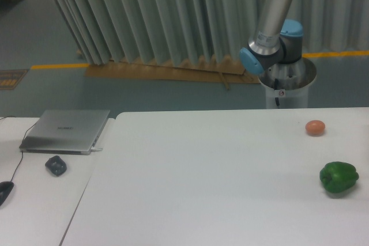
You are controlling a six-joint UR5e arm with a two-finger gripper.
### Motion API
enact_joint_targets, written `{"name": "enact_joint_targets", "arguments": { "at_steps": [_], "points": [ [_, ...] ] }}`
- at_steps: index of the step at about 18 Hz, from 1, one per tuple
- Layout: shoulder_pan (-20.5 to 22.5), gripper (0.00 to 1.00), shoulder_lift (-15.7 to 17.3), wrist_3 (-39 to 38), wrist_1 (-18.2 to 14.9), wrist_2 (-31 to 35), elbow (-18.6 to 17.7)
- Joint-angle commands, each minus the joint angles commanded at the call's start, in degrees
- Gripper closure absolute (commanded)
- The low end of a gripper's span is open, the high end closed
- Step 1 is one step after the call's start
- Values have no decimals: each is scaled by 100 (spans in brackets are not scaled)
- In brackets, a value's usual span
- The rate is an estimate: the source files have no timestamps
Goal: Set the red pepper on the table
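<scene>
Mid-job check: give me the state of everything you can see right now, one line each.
Green pepper: resting on the table, near its right edge.
Orange ball: resting on the table, apart from the green pepper.
Laptop: closed, on the side desk.
Red pepper: not in view.
Gripper: not in view.

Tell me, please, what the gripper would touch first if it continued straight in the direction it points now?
This cannot be judged: the gripper is outside the picture. Only the arm's lower part shows, behind the table. The red pepper is not visible either; only a green pepper and a small orange ball lie there.
</scene>
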Motion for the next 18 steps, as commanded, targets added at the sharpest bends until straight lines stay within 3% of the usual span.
{"name": "enact_joint_targets", "arguments": {
  "at_steps": [7,9,18],
  "points": [
    [106,0,-624,18,642,44,248],
    [132,0,-879,0,651,53,213],
    [149,0,-1003,-422,634,158,282]
  ]
}}
